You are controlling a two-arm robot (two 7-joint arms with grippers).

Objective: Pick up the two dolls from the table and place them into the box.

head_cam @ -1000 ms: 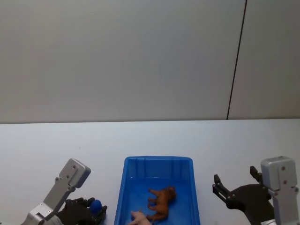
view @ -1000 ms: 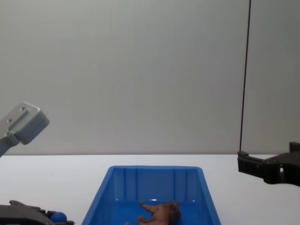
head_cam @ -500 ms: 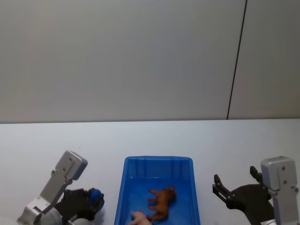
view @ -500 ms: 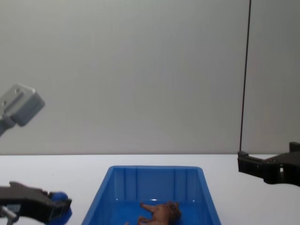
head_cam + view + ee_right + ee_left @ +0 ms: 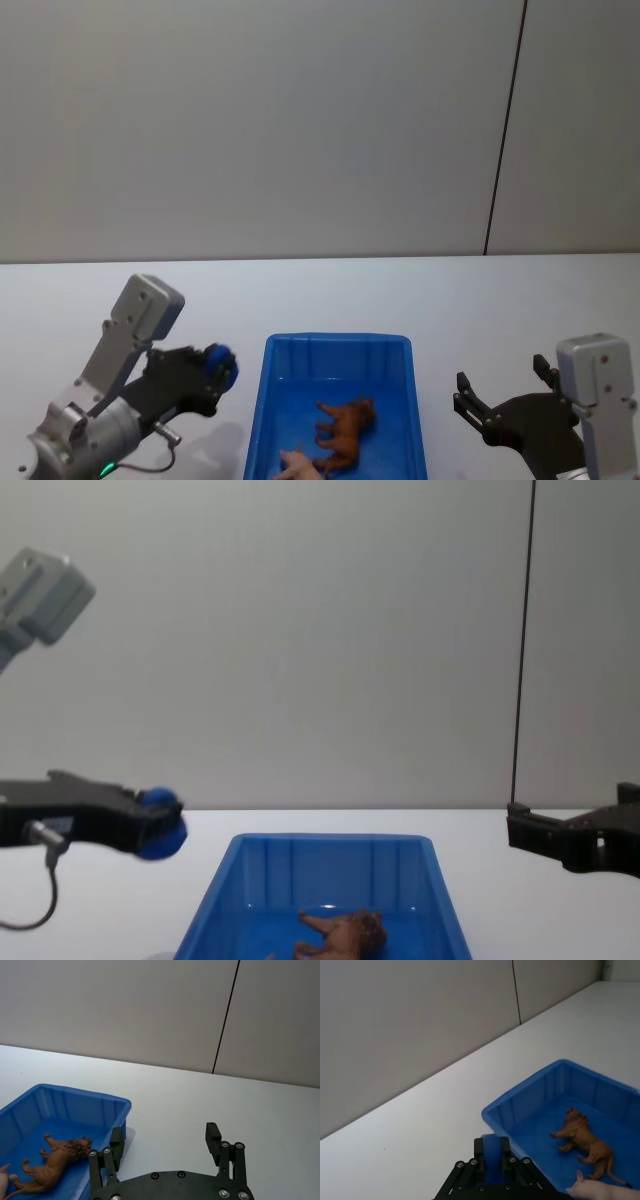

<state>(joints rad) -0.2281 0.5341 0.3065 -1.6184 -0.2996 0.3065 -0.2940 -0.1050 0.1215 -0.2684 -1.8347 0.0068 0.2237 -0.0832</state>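
Note:
Both dolls lie inside the blue box [image 5: 338, 341]: the brown doll [image 5: 345, 428] near its middle and the pale pink doll [image 5: 297, 464] at its near end. In the left wrist view the brown doll [image 5: 583, 1138] and pink doll [image 5: 600, 1191] lie on the floor of the box [image 5: 519, 1098]. My left gripper [image 5: 214, 371] hangs above the table just left of the box, shut on a small blue ball [image 5: 221, 360]. To the right of the box my right gripper [image 5: 502, 388] stands open with nothing between its fingers.
The white table [image 5: 480, 300] runs back to a grey wall with a dark vertical seam [image 5: 505, 130]. In the chest view the blue ball [image 5: 160, 824] sits level with the box rim [image 5: 332, 839], to its left. A thin cable [image 5: 42, 880] hangs under the left gripper.
My left gripper has risen from the table with the blue ball in it and moved toward the box's left wall. The right arm and both dolls have stayed still.

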